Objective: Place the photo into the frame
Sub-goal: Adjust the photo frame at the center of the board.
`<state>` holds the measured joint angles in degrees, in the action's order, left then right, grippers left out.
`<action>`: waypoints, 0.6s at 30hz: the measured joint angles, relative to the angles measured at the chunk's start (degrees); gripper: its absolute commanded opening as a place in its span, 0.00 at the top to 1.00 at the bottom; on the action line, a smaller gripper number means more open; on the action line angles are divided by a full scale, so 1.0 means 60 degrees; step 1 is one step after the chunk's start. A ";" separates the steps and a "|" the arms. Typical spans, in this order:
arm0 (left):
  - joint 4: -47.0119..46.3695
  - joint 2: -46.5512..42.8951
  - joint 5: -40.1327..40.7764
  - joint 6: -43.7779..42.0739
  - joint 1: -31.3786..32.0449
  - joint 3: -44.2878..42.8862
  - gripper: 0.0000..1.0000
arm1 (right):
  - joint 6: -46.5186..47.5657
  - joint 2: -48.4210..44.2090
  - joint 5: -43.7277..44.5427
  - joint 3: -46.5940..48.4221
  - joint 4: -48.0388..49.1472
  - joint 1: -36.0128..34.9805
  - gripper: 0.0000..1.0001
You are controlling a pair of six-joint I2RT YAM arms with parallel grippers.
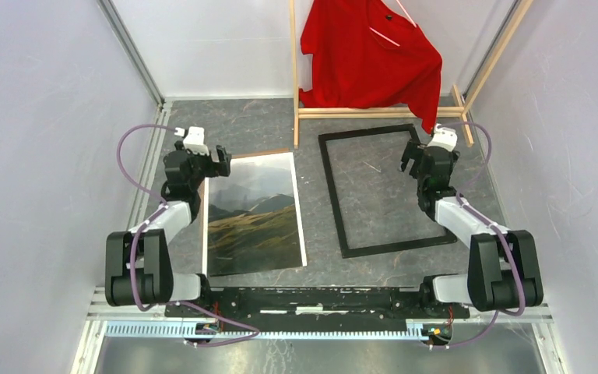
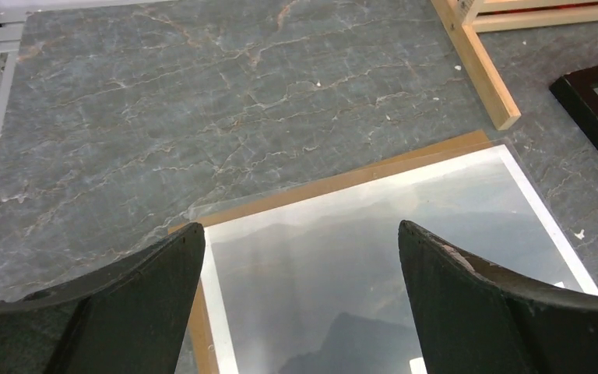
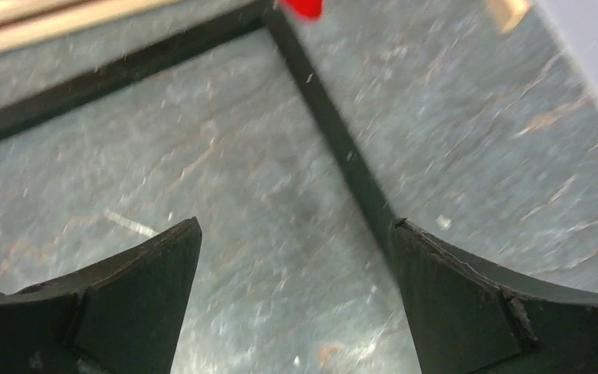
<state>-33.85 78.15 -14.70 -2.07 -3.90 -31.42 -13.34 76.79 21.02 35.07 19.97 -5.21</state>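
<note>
The photo (image 1: pixel 255 214), a mountain print with a white border, lies flat on the table left of centre, on a thin brown backing board (image 2: pixel 342 181). My left gripper (image 1: pixel 219 158) hovers open over the photo's far left corner. In the left wrist view the photo (image 2: pixel 358 257) shows between the spread fingers of the left gripper (image 2: pixel 300 226), which hold nothing. The frame (image 1: pixel 333 195), black and thin-railed, lies flat right of centre. My right gripper (image 1: pixel 409 160) is open above its far right part. In the blurred right wrist view the right gripper (image 3: pixel 296 222) is empty and one frame rail (image 3: pixel 335 132) runs toward its right finger.
A wooden clothes rack (image 1: pixel 381 113) with a red shirt (image 1: pixel 370 54) stands at the back, just beyond the frame; its foot (image 2: pixel 475 62) lies close to the photo's far corner. White walls close in both sides. The tabletop is grey marbled.
</note>
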 measured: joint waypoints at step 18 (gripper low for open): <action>0.7464 -0.0565 -0.0306 -0.0291 -0.0025 -0.3075 0.00 | -0.0127 0.0484 0.0062 0.0372 -0.3595 -0.5373 0.02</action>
<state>10.94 74.76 -16.53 -3.81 -4.05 -49.87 -14.11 79.70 21.39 37.30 -1.61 -37.45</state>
